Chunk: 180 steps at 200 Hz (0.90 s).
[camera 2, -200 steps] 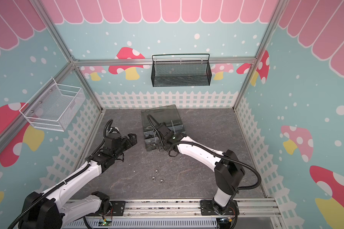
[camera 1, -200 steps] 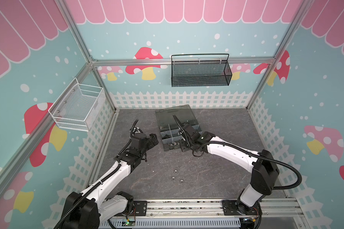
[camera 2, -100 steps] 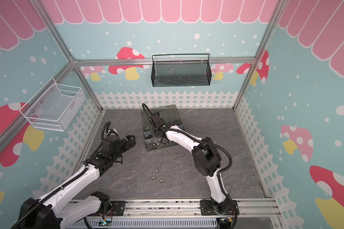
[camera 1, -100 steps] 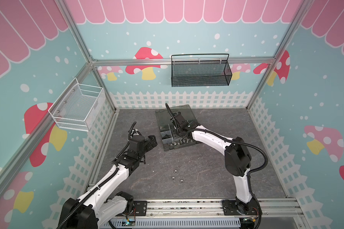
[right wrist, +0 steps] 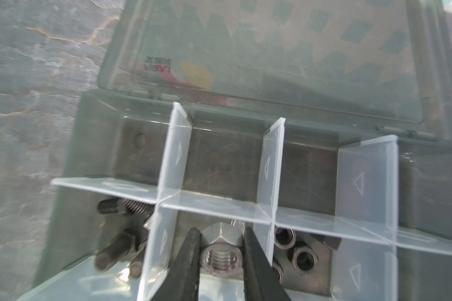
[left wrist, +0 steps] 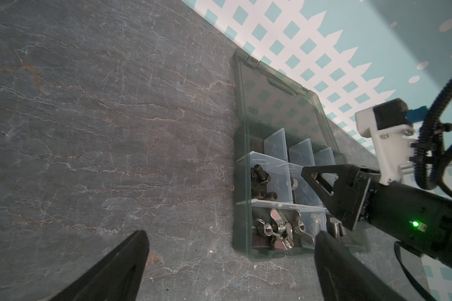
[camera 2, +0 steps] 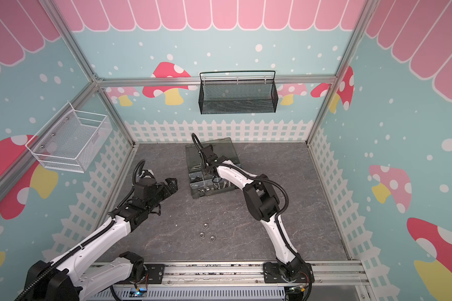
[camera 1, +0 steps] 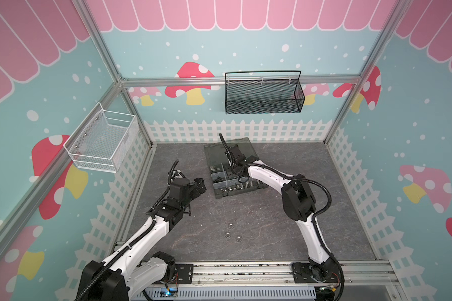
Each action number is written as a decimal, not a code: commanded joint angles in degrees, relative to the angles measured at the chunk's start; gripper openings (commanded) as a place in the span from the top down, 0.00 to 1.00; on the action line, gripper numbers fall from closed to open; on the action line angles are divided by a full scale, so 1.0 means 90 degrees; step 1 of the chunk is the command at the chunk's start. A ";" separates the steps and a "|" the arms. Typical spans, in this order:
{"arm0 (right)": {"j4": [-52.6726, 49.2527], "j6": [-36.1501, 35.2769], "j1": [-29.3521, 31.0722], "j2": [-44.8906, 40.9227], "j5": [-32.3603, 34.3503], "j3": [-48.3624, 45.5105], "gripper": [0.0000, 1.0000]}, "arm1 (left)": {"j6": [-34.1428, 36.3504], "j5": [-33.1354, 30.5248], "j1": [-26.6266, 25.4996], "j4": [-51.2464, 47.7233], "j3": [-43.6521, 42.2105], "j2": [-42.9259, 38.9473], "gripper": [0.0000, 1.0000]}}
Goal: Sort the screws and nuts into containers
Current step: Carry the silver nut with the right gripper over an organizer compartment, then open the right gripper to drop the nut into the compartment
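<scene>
**Sorting cell, top and wrist views.** The table (camera 1: 285, 224) carries a smoky box (camera 1: 242, 193) near the middle of its rear edge. The lid (camera 1: 215, 152) is open and lies toward that edge. Clear dividers (right wrist: 178, 156) split the box into a grid of compartments.

**Right tool** (right wrist: 220, 230). It reaches over the middle row of the box. Its jaws are narrow and clamp a silver hex nut (right wrist: 222, 259) whose threaded bore faces the wrist camera. The nut sits between two dividers, at the second compartment from the table's left edge. Whether it touches the compartment floor cannot be told.

**Left tool** (camera 1: 200, 187). It hovers over bare table just left of the box. Its jaws are wide, and its fingers (left wrist: 120, 260) frame the box's near corner in the wrist view.

**Contents.**
- Black screws (left wrist: 260, 179) fill the middle-row compartment nearest the left edge.
- Black nuts (right wrist: 298, 258) lie in the compartment on the far side of the clamped nut.
- Wing nuts (left wrist: 279, 229) occupy the front row at its left end.
- Silver screws (left wrist: 335, 229) lie beside the wing nuts, partly hidden.

**Unsorted.** Three loose nuts (camera 1: 230, 225) lie on the table toward the middle of the front edge, well apart from both tools.

**Surroundings.** A black basket (camera 1: 262, 96) hangs on the rear wall and a white basket (camera 1: 102, 140) on the left wall.
</scene>
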 commanded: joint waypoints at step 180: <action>-0.0214 -0.0196 0.0022 -0.0549 -0.0372 -0.0017 0.56 | -0.0090 0.0239 0.0390 -0.0286 -0.0229 -0.0610 0.00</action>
